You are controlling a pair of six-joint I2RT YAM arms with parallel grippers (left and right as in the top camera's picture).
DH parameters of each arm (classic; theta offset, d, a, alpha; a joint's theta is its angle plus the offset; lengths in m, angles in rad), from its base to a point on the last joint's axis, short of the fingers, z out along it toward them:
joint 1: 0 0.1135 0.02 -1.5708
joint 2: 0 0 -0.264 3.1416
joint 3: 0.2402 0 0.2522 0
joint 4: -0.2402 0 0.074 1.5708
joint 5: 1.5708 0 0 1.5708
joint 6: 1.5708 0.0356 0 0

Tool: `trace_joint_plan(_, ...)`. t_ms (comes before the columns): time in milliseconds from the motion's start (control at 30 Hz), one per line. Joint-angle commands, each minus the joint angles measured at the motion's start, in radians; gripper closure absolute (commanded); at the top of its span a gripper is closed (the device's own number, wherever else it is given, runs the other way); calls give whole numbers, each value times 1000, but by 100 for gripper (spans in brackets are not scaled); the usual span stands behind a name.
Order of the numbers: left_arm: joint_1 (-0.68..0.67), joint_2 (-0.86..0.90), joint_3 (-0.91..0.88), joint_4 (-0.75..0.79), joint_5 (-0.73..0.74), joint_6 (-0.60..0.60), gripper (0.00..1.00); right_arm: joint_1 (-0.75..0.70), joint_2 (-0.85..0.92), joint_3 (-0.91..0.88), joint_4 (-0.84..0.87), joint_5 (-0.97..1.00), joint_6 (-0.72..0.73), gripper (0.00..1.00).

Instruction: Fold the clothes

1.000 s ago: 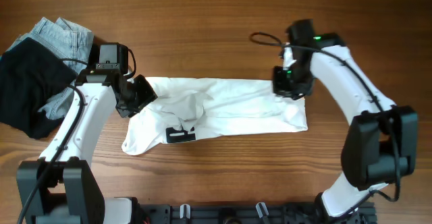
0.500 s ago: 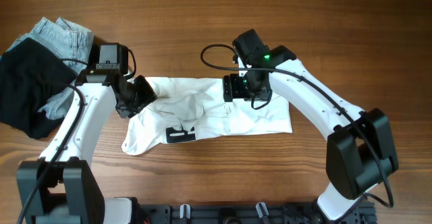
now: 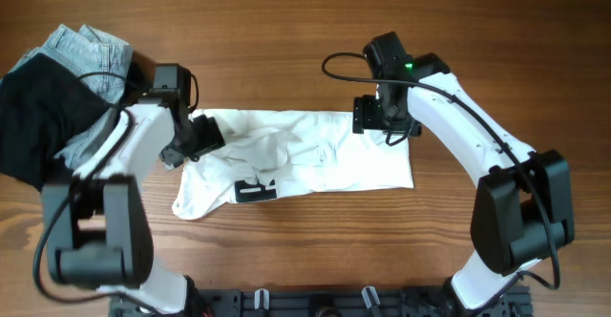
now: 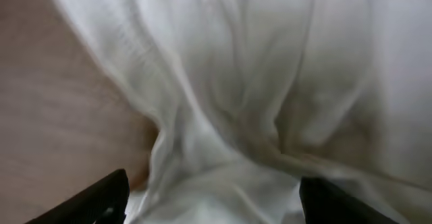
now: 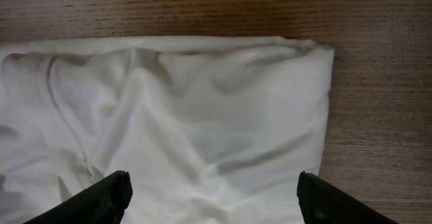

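Observation:
The clothes are one white T-shirt (image 3: pixel 325 159) lying crumpled across the table, with its black logo print (image 3: pixel 256 191) near the front edge. My left gripper (image 3: pixel 196 137) hovers at the shirt's left end. In the blurred left wrist view it (image 4: pixel 210 183) is open, with loose white folds (image 4: pixel 270 96) under it and nothing pinched. My right gripper (image 3: pixel 377 118) is over the shirt's far edge, right of the middle. It (image 5: pixel 212 180) is open above the smooth fabric (image 5: pixel 202 116), close to the shirt's right edge (image 5: pixel 327 102).
A black garment (image 3: pixel 38 116) lies on a light-blue denim garment (image 3: pixel 91 50) at the far left, beside my left arm. A black rack (image 3: pixel 315 303) runs along the table's front edge. Bare wood (image 3: pixel 286 31) lies behind and right of the shirt.
My right gripper carried the shirt's right end leftward, opened and let it go, then drew back to the right. My left gripper has opened at the shirt's left end.

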Motion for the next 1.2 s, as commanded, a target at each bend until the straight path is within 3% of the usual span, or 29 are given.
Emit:
trace_joint_plan(0,5,98,3,45,61,54,19,1,8,5,-3,22,-8,16)
trace_joint_plan(33,5,119,3,49,104,55,21,1,8,5,-3,22,-10,16)
trace_joint_plan(133,5,141,3,24,195,57,46,1,8,5,-3,22,-20,16)
trace_joint_plan(267,6,131,4,-5,197,57,94,1,8,5,-3,34,-33,16)
trace_joint_plan(300,17,121,12,-8,187,57,96,-4,7,5,-9,64,-32,17)
trace_joint_plan(400,61,92,66,-45,140,56,96,-40,5,5,-27,82,-29,21)
trace_joint_plan(533,174,58,252,-216,4,52,96,-163,-10,5,-28,82,-65,20)
trace_joint_plan(667,188,53,421,-400,78,23,96,-272,-10,5,-30,81,-158,19)
trace_joint_plan(833,-53,22,443,-472,240,-57,96,-333,-10,5,-30,81,-165,18)
trace_joint_plan(1033,-459,45,442,-296,221,-248,96,-333,-10,5,-27,74,-191,18)
trace_joint_plan(1067,-535,66,442,-243,207,-276,88,-333,-10,5,-27,74,-192,18)
trace_joint_plan(1100,-578,85,442,-212,208,-290,64,-333,-10,5,-27,73,-192,17)
trace_joint_plan(1167,-625,100,442,-139,220,-288,68,-333,-10,5,-34,73,-192,17)
